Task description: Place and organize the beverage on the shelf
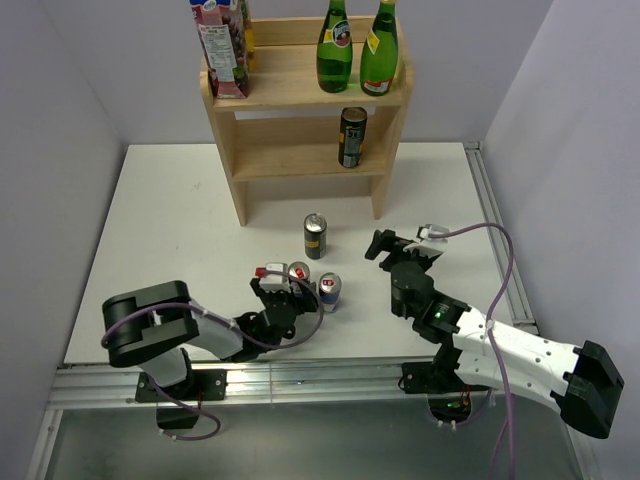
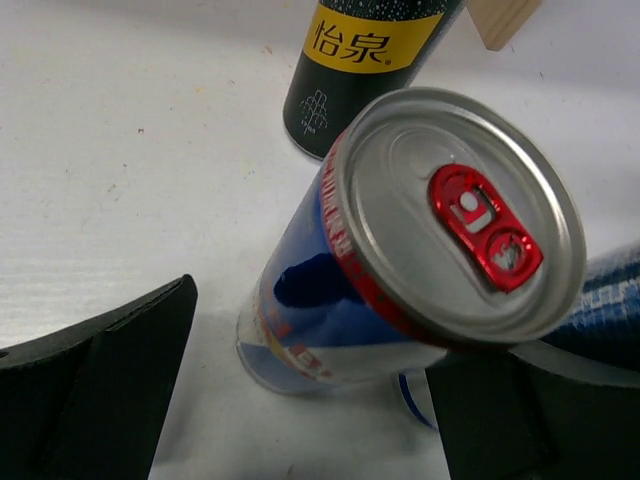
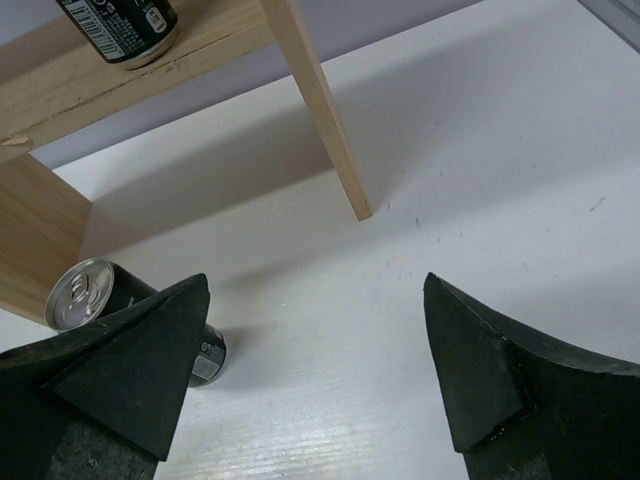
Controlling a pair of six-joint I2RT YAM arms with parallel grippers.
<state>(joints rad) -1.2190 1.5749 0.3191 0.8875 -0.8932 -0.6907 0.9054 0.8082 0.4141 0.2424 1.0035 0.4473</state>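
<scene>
The blue-and-silver can [image 1: 298, 272] [image 2: 400, 250] stands upright on the white worktop [image 1: 180, 220], well in front of the shelf [image 1: 285, 88]. Its long axis is vertical and its red-tabbed lid faces up. The left end effector [image 1: 284, 290] [image 2: 315, 340] is spread wide around this can. The left finger [image 2: 110, 380] is clearly apart from it, and the right finger [image 2: 520, 410] is close to the can's side, though I cannot tell whether it touches. A second blue can [image 1: 329, 290] [image 2: 605, 300] stands upright just beside it on the right. A dark can with a yellow label [image 1: 315, 236] [image 2: 365, 60] stands upright nearer the shelf.

The right end effector [image 1: 392, 246] [image 3: 315, 340] is also spread wide, above bare worktop near the shelf's front right leg, gripping nothing.

On the shelf's top tier stand a juice carton [image 1: 222, 45] and two green bottles [image 1: 334, 45], all upright. A black can [image 1: 351, 137] [image 3: 120, 20] stands upright on the lower tier.
</scene>
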